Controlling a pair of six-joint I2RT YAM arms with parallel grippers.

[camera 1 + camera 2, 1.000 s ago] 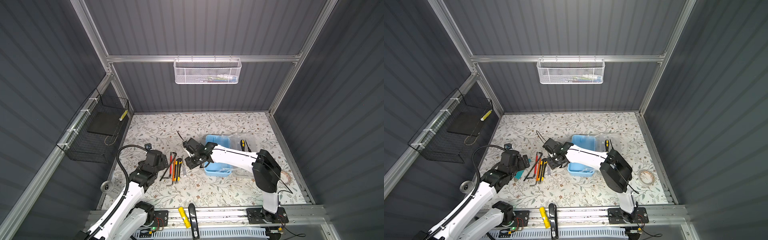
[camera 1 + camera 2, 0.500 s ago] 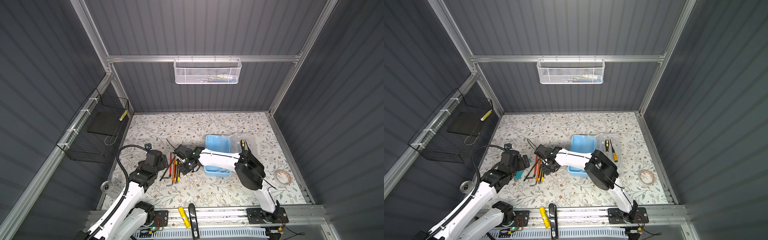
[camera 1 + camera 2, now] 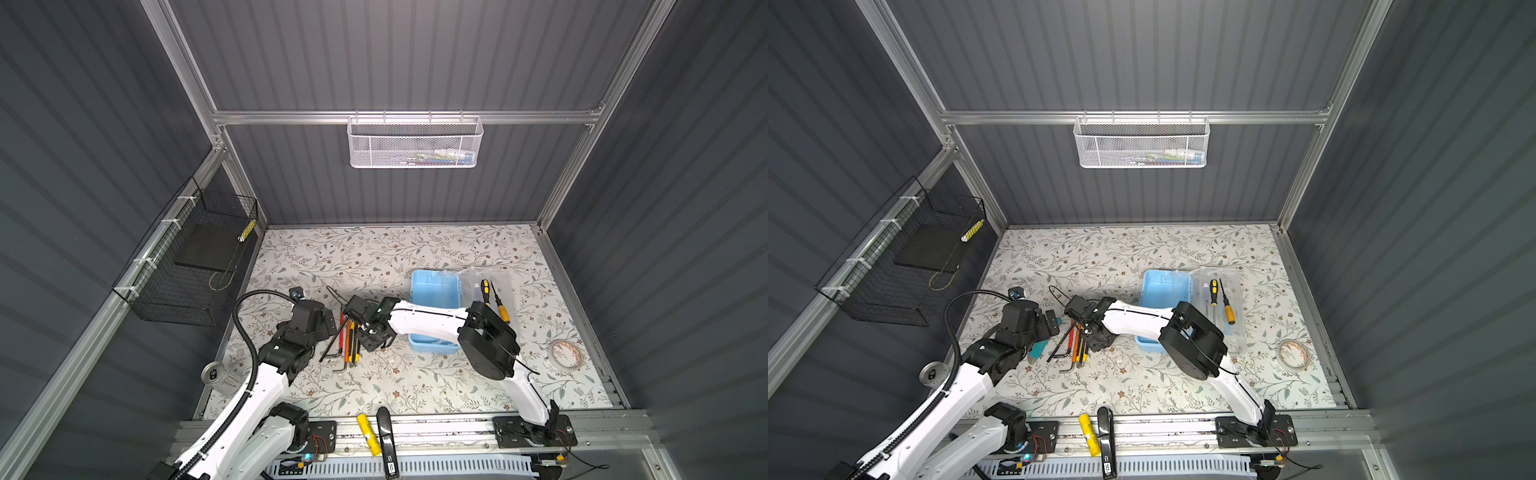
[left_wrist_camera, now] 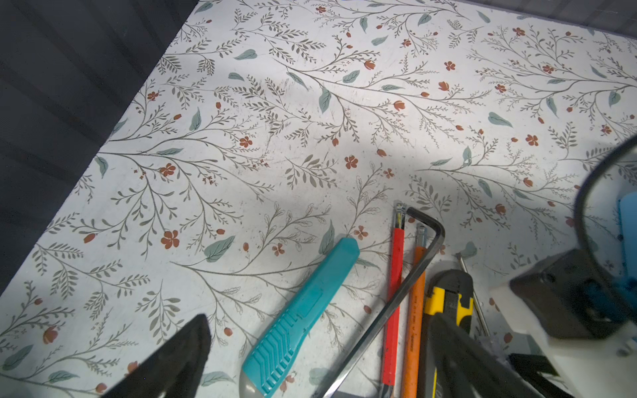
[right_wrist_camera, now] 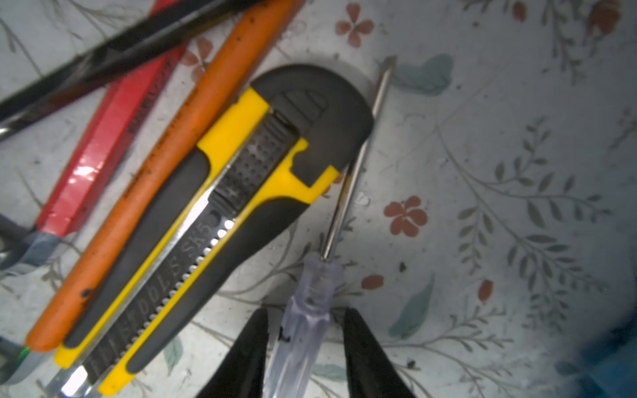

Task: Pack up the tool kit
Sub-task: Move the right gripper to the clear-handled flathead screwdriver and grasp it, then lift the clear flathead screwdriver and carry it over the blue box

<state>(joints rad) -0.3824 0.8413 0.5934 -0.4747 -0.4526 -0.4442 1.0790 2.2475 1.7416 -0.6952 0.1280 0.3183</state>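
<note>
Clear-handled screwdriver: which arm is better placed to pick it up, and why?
Right: its fingers flank the clear-handled screwdriver; the left fingers hang open by the teal tool.

The small clear-handled screwdriver (image 5: 312,299) has glossy transparent plastic and a bright smooth metal shaft. The yellow-and-black utility knife (image 5: 213,193) has matt black grips and a shiny metal blade strip.
</note>
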